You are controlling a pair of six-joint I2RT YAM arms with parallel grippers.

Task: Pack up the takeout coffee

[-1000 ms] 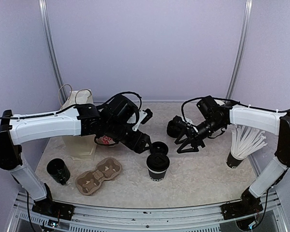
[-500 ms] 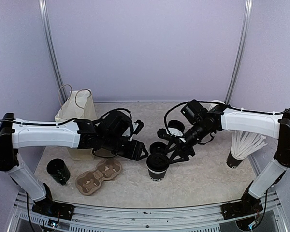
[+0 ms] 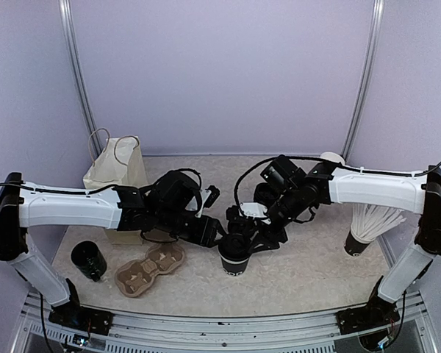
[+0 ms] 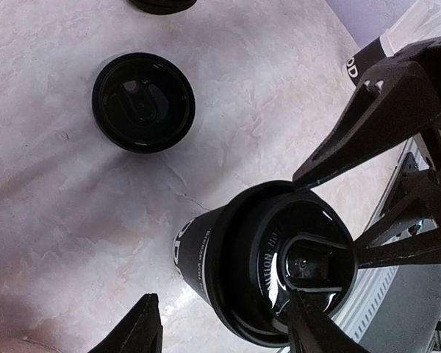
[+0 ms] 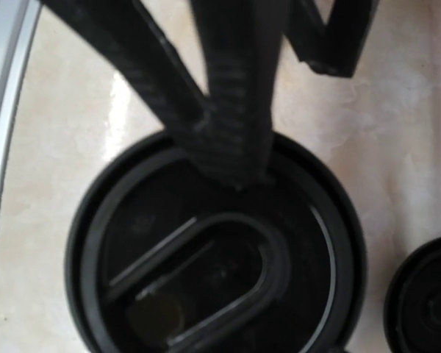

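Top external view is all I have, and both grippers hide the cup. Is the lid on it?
Observer: Yes. In the left wrist view the lid covers the mouth of the cup. I cannot tell whether it is snapped down.
Operator: What is holding it there?
Observer: The right gripper holds it. The left wrist view shows one of its fingers on the lid's rim.
Operator: And the other arm?
Observer: The left gripper has one finger at the lid's rim and the other clear of the cup. They do not grip it.
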